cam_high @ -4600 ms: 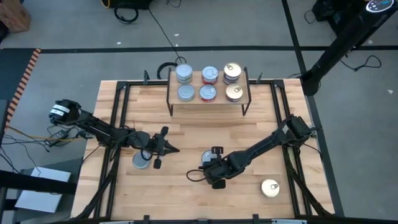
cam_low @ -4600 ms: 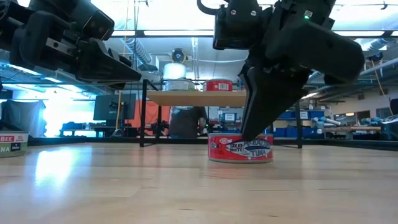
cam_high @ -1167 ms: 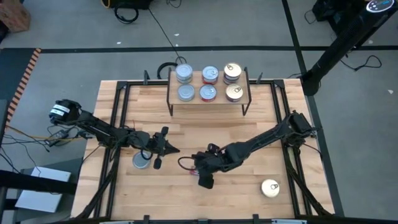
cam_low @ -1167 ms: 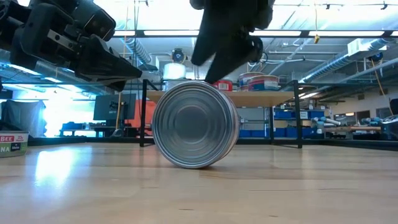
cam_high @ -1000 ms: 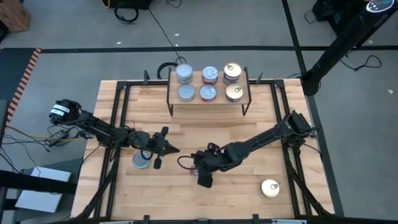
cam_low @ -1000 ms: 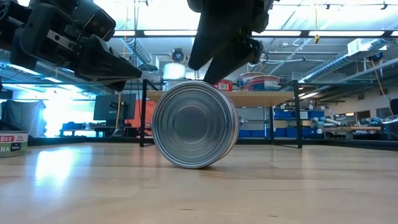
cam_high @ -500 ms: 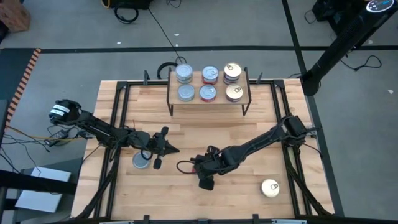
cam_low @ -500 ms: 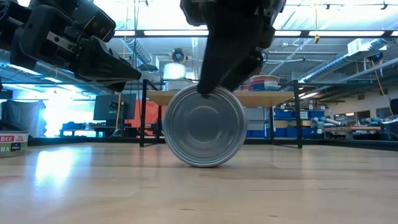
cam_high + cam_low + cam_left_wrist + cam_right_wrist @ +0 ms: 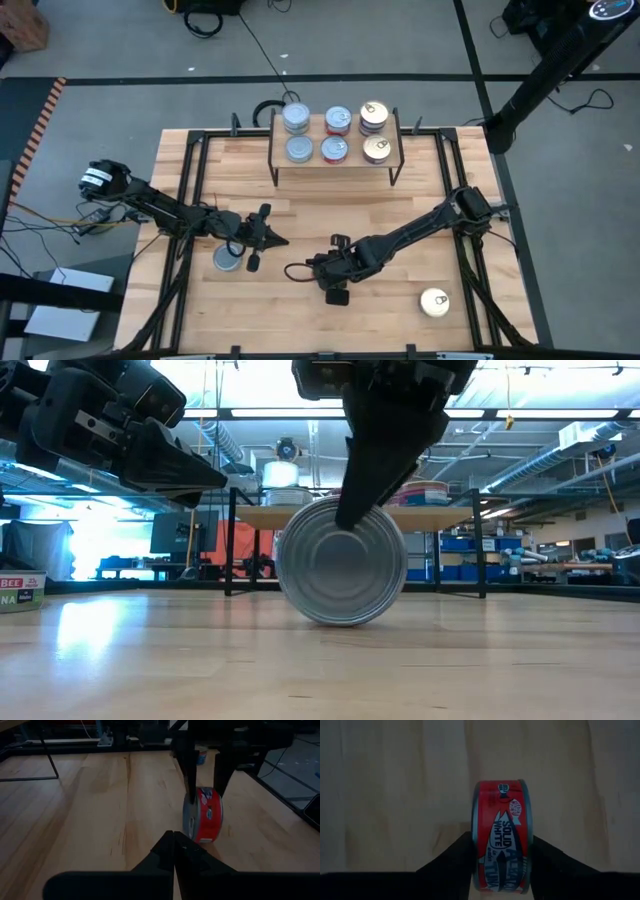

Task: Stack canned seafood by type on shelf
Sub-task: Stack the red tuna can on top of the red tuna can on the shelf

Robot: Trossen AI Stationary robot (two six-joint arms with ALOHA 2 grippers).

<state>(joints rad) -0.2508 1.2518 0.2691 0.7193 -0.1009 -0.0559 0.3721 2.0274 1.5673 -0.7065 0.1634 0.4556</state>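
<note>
Your right hand [image 9: 501,870] now pinches the red tin [image 9: 501,836]
It was tipped up on edge on the tabletop [image 9: 400,215]; left hand [image 9: 268,238] stays pressed together.

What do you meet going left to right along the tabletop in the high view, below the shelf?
Silver-topped tin → left hand, shut → red-labelled tin standing on its edge between the right hand fingers → gold-topped tin.

Tin [image 9: 341,574] on edge before shelf [image 9: 330,517]
</note>
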